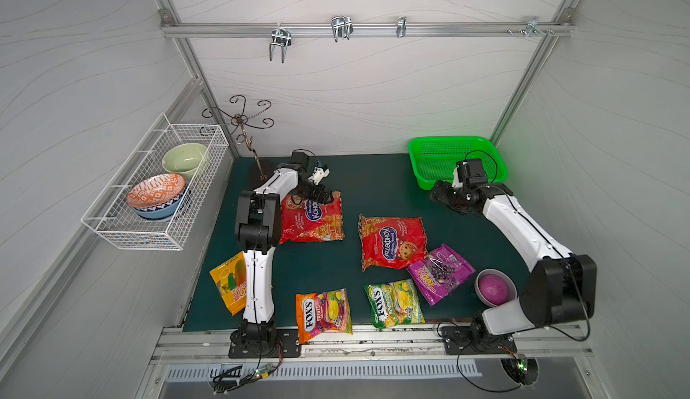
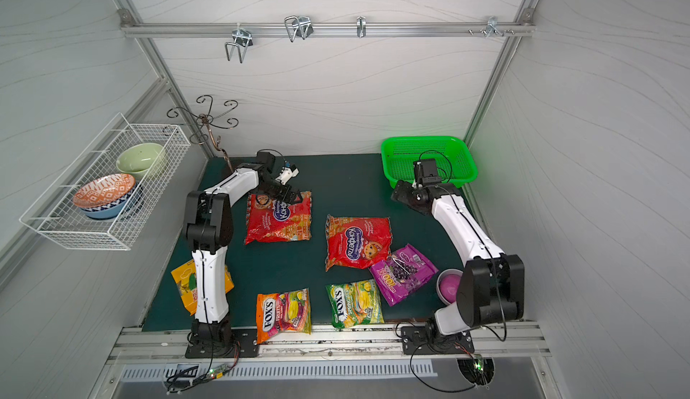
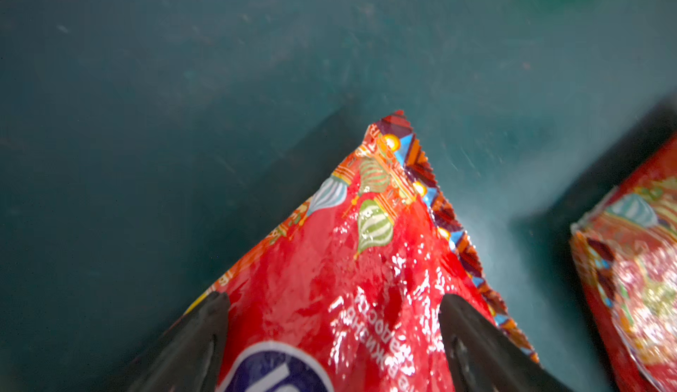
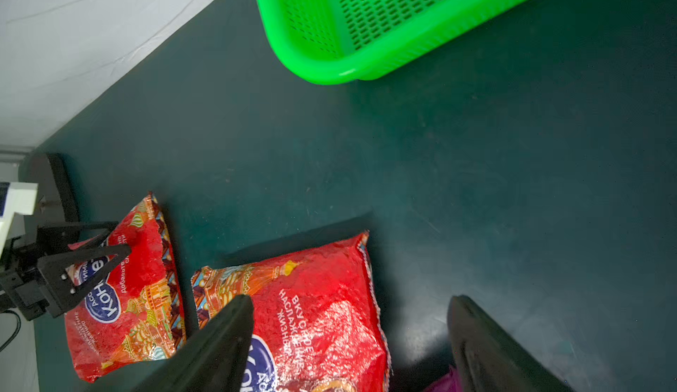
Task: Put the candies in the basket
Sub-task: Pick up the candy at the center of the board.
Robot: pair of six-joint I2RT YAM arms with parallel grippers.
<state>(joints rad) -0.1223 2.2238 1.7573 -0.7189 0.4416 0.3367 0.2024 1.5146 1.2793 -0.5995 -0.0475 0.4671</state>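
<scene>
The yellow-orange bag (image 1: 226, 283) lies at the left edge of the mat (image 1: 373, 184), partly under the left arm; a low sweep of that arm could drag it off. The left gripper (image 3: 331, 300) hangs over the far end of the first red bag (image 1: 313, 220), fingers spread wide with the glossy film between them and nothing pinched. If they close on the plump middle and not the crimped edge, I judge the film may slip out; the bag may also sag and swing on the long carry across. At the front, the orange FOX'S bag (image 1: 323, 313) and the green FOX'S bag (image 1: 394, 304) overhang the mat onto the rail; a nudge could tip them off. The second red bag (image 1: 392, 242) lies mid-mat with the purple bag (image 1: 440, 272) touching its corner; lifting one may drag the other toward the purple-lined bowl (image 1: 479, 285) just beside. The right gripper (image 4: 350, 298) hovers near the basket (image 1: 448, 140), fingers wide apart and empty. The basket sits in the far right corner with no bag in it, all six lying outside; a knock from that arm could shove it.
</scene>
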